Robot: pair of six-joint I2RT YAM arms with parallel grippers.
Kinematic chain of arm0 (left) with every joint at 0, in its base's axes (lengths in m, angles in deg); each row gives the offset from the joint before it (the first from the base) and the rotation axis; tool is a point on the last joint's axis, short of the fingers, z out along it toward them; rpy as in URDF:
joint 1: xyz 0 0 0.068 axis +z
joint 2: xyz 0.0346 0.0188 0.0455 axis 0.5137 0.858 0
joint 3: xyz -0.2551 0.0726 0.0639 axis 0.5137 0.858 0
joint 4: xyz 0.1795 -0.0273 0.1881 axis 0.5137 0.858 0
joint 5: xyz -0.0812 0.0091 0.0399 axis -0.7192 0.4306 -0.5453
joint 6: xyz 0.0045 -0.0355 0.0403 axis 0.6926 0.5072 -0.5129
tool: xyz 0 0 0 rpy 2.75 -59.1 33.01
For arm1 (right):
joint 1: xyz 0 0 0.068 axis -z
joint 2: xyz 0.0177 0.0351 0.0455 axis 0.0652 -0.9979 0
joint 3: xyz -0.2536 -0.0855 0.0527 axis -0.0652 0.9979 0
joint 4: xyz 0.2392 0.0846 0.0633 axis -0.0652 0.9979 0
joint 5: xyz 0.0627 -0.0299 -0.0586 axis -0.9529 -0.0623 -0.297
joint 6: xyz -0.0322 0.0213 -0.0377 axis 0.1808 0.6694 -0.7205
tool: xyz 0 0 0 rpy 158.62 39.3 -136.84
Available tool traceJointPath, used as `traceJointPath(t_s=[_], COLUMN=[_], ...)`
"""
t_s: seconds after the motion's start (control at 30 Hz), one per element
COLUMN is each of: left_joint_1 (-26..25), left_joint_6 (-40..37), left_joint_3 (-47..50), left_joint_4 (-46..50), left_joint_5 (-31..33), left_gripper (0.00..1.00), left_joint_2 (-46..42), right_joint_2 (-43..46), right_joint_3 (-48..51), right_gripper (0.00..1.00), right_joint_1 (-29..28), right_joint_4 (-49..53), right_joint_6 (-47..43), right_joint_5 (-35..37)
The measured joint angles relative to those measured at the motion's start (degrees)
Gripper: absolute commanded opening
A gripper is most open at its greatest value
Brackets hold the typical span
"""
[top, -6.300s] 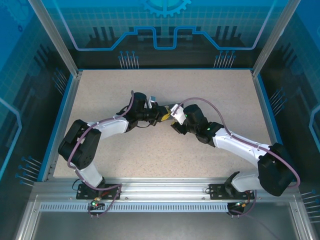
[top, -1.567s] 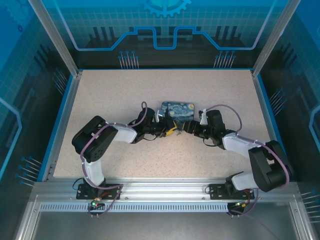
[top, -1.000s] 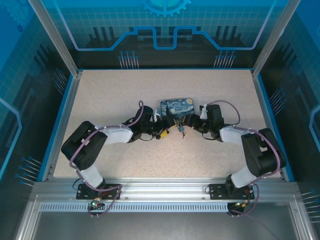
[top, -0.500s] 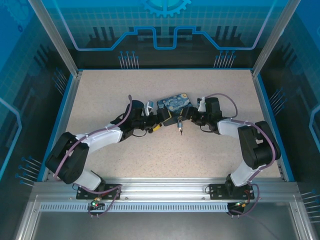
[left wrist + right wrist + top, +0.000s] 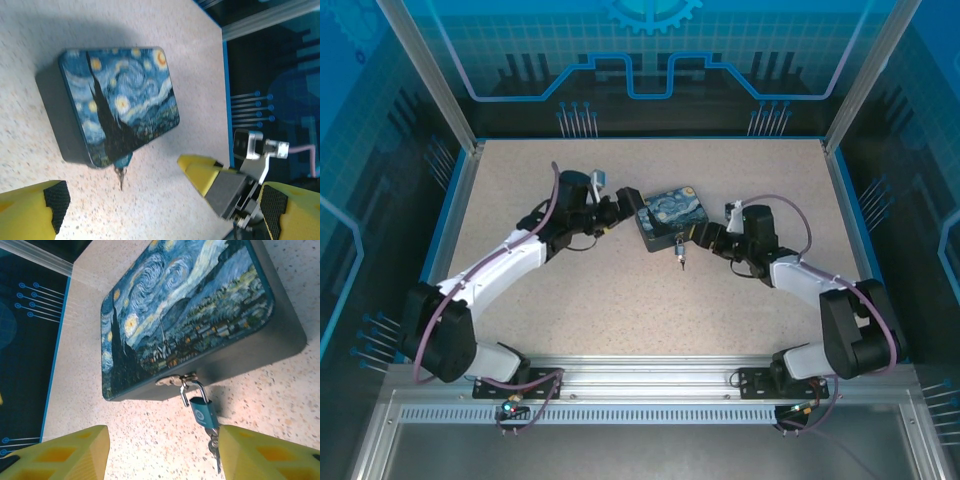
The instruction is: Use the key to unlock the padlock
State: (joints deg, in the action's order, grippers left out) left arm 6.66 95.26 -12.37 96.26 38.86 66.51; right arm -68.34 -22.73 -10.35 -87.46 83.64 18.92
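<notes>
Right tool [image 5: 164, 434] gapes toward padlock [image 5: 201, 412] (key [image 5: 215, 449] at base).

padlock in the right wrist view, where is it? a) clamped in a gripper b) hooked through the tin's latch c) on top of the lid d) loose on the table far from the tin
b: the padlock has its shackle through the latch on the side of the tin.

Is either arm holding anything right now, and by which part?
Nothing. Both arms' jaws stand open and empty; the padlock hangs from the tin, the key beneath it.
</notes>
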Motion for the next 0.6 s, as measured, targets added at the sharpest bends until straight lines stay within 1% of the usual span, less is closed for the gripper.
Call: traceJointPath(t_s=[0.17,0.23,0.33,0.5,0.6], left_joint_1=[0.46,0.46,0.52,0.57,0.57], left_joint_6=[-6.43,-7.98,-9.03,-8.55,-6.14], left_joint_3=[-2.56,-2.69,-4.04,-11.52,-14.01], left_joint_4=[2.56,2.54,2.8,4.02,3.45], left_joint_5=[7.5,10.36,13.77,14.67,14.47], left_gripper=[0.99,0.99,0.99,0.99,0.99], left_joint_2=[-2.73,-3.34,-2.95,2.4,6.16], right_joint_2=[0.61,0.61,0.28,-2.51,-4.87], right_joint_3=[2.58,3.89,5.44,6.08,6.1], right_gripper=[0.58,0.56,0.55,0.53,0.51], right_joint_1=[0.02,0.02,0.02,0.0,-0.24], right_joint_4=[-0.17,-0.81,-2.05,-5.29,-7.19], right_joint_6=[-1.49,-2.19,-3.5,-4.92,-5.16], right_joint_5=[0.59,0.57,0.57,0.59,0.68])
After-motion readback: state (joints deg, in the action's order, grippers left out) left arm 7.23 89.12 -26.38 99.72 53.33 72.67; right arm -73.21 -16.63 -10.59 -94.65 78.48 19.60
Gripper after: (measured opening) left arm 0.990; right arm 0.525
